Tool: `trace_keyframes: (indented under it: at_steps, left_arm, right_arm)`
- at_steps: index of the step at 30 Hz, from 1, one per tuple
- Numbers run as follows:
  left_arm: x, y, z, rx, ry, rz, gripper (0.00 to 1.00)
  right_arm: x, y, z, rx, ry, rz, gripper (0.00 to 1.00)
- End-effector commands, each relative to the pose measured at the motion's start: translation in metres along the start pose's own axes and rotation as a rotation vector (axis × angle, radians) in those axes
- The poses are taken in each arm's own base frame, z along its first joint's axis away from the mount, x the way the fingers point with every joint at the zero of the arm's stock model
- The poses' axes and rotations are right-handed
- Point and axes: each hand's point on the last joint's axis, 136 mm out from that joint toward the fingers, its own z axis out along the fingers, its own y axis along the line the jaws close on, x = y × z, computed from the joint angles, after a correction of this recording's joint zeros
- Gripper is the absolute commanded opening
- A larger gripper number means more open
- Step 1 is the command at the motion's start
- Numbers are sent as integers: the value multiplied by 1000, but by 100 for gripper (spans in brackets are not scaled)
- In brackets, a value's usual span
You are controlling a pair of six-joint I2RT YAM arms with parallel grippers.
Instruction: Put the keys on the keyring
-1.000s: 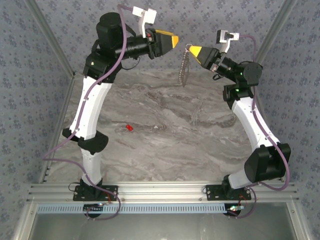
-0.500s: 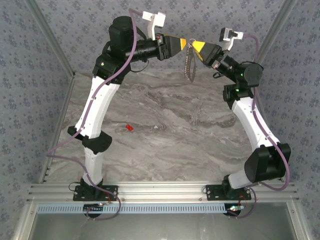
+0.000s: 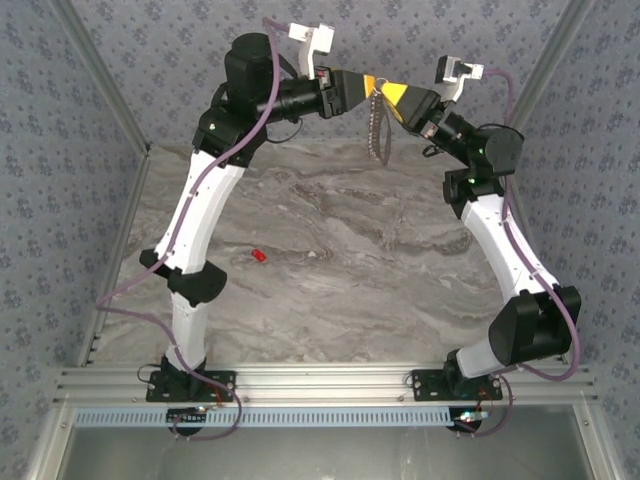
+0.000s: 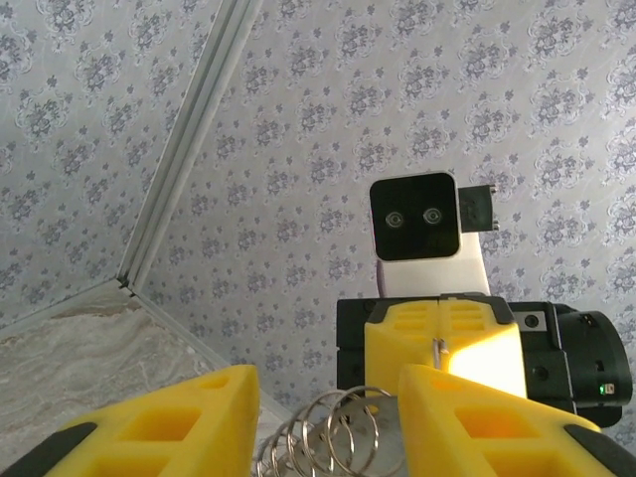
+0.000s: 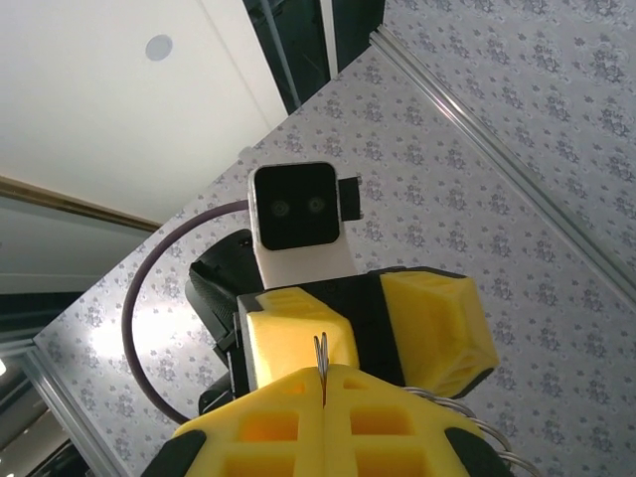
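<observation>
Mid-air at rear: right fingers (image 3: pixel 396 95) clamped on keyring (image 3: pixel 377 130); left fingers (image 3: pixel 367 82) apart around it.

Grey-blue floral-patterned wall panels (image 3: pixel 80 120), joined by silver metal rails (image 4: pixel 182 134), enclose a grey marbled tabletop (image 3: pixel 340 270). Above, a white ceiling (image 5: pixel 89 109) holds what may be a round light (image 5: pixel 158 47).

I hold both arms raised at the far end of the grey marbled table (image 3: pixel 350 285). My right hand (image 3: pixel 391 92) pinches the top of the thin grey metal keyring (image 3: pixel 376 130), which hangs straight down below its yellow fingertips. My left hand (image 3: pixel 367 84) meets it tip to tip, right at the ring's top end. The tiny red key (image 3: pixel 257 257) lies on the table, well apart from both hands, back toward the left arm's base.
</observation>
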Motion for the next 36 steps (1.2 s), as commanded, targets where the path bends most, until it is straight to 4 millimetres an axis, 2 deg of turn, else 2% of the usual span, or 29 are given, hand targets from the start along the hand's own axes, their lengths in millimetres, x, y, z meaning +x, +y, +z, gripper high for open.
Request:
trace_keyframes:
  at_steps: [1,11,18,28,36]
  left_arm:
    - [-11,-15,0,47,-40,23,39]
    - [-12,-21,1,76,-45,24,35]
    - [-16,-22,-4,49,-58,44,40]
    - [-22,-20,-22,-27,-70,100,42]
    - [-25,-34,-21,56,-73,94,43]
  right_arm:
    - [-10,29,6,-71,-26,-60,0]
    - [-9,27,8,-74,-25,-53,0]
    - [-12,21,5,-62,-45,-46,0]
    - [-22,16,-5,-39,-85,-45,0]
    - [-22,12,-3,-37,-89,-35,0]
